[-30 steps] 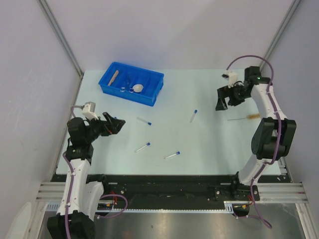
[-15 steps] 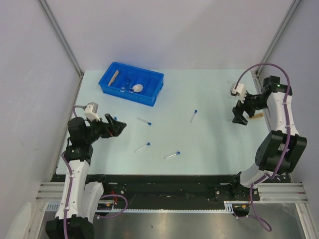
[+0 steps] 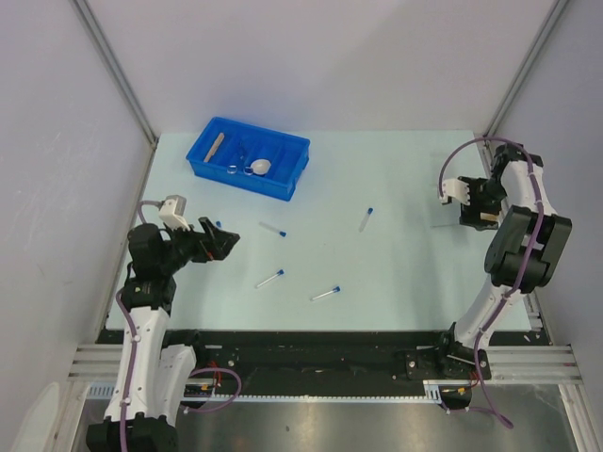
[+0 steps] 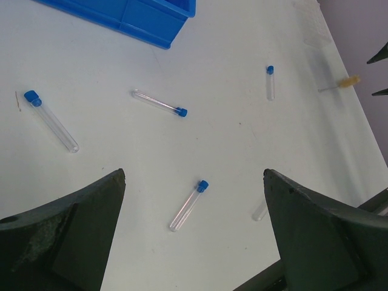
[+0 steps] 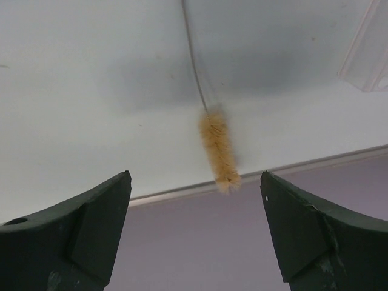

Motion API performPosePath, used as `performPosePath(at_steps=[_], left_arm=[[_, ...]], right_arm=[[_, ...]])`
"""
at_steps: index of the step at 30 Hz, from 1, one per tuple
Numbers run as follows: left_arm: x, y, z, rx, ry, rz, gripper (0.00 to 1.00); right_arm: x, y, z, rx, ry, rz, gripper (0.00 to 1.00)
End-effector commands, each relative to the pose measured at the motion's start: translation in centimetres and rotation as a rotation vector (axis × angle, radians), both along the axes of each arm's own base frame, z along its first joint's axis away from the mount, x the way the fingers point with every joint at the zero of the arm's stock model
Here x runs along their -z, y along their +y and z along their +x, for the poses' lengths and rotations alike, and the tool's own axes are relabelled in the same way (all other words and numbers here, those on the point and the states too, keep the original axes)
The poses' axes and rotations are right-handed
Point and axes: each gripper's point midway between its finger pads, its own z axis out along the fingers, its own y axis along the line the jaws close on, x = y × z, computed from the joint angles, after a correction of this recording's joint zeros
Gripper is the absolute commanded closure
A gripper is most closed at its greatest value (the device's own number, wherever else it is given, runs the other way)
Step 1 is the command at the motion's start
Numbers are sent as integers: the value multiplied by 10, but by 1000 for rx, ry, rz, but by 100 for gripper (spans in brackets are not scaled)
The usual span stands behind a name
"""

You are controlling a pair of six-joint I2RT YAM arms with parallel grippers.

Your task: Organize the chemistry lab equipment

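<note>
**Left fingers** (image 4: 73, 236): spread wide, gripping and touching nothing, raised over the pale worktop (image 3: 405, 273) near its left edge. Five small clear blue-capped tubes lie flat ahead of them, all apart from one another. One tube (image 4: 51, 120) is nearest the left-hand finger and one tube (image 4: 160, 103) lies towards the bin. One tube (image 4: 188, 205) shows between the fingertips in the wrist view. One tube (image 4: 270, 82) lies farther right, and one tube (image 4: 260, 210) is partly hidden by the right-hand finger.

**Right fingers** (image 5: 79, 236): also spread wide, with nothing held, low over a thin wire-stemmed brush with a tan bristle head (image 5: 217, 148). The brush lies on the worktop ahead of the fingertips and touches neither. Its bristle tip reaches the worktop's right edge, just beside the grey-violet side wall (image 5: 182, 242). A clear tube rack (image 5: 370, 54) lies near the brush.

**Surroundings:** bare worktop separates the rightmost tube from the brush. The large blue compartmented plastic bin (image 3: 248, 157) stands at the far left. It holds a flat wooden stick (image 3: 217, 144), a small white round dish (image 3: 262, 167) and metal scissor-handled tongs (image 3: 237, 155).
</note>
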Motion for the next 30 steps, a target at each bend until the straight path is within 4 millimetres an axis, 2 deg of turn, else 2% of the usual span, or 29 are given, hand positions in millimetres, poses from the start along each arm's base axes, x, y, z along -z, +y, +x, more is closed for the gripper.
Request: performPosePath(at_steps=[1, 6, 16, 23, 26, 27, 30], left_arm=[[-7, 1, 3, 16, -45, 40, 0], [-8, 2, 3, 11, -49, 44, 0], [-9, 0, 3, 22, -56, 41, 0], [-7, -2, 3, 30, -48, 38, 0], [-7, -3, 3, 30, -45, 39, 0], [-6, -3, 3, 33, -42, 38, 0], [-6, -3, 3, 32, -39, 39, 0]], right_arm=[[4, -31, 31, -59, -21, -156, 10], [26, -26, 42, -85, 13, -163, 17], [63, -35, 48, -87, 89, -212, 28], [78, -38, 48, -98, 117, -242, 39], [84, -39, 46, -110, 132, -263, 46], [87, -39, 45, -117, 139, -272, 51], [85, -39, 45, -130, 137, -301, 57]])
